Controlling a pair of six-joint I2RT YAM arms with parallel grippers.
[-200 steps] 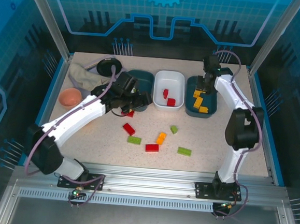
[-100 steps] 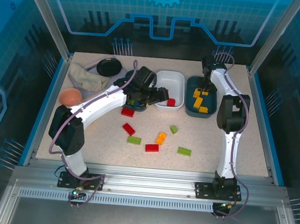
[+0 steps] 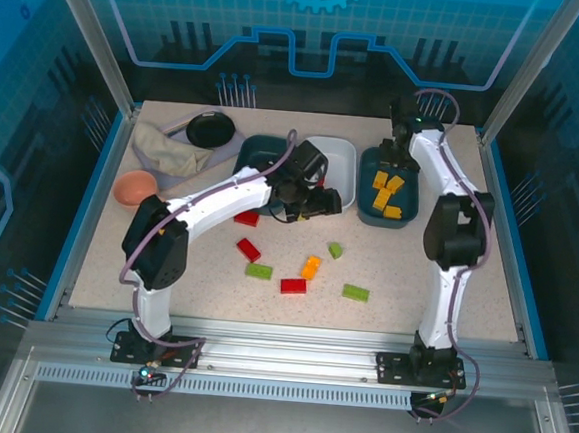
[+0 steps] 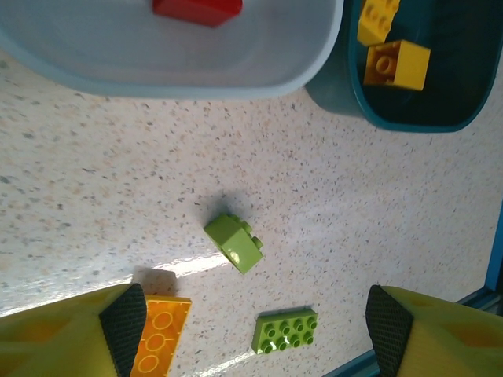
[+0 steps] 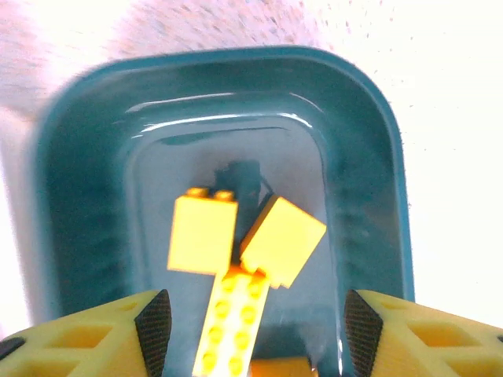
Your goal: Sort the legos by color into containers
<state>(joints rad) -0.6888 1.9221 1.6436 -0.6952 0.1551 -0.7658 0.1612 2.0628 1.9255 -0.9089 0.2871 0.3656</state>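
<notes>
While the left tool [image 3: 322, 201] hangs over the near edge of the white tub [image 3: 337, 148], its two fingers stand well apart with nothing between them, and its wrist view looks down past them at the speckled desk [image 3: 415, 277]. In that view a red brick [image 4: 196, 8] lies inside the white tub, a small green brick [image 4: 234, 243] sits tilted on the desk below it, a flat green brick [image 4: 284, 331] lies nearer the camera, and an orange brick [image 4: 161, 338] lies just beside the left finger. The right tool [image 3: 391, 159] is poised above the far end of the right teal tub [image 3: 365, 200], its fingers likewise spread and gripping nothing. Below it, several yellow bricks [image 5: 204, 234] rest on the tub's floor, two of them touching a longer one. The left teal tub [image 3: 259, 154] stands on the other side of the white tub, partly covered by the left arm. Loose on the desk are three red bricks, one [image 3: 246, 217] just beside the left arm, one [image 3: 249, 249] nearer the middle and one [image 3: 293, 285] further forward, and one more green brick [image 3: 259, 270]. A black dish [image 3: 209, 128], a crumpled cloth [image 3: 164, 152] and a pink bowl [image 3: 133, 187] sit at the far left.
</notes>
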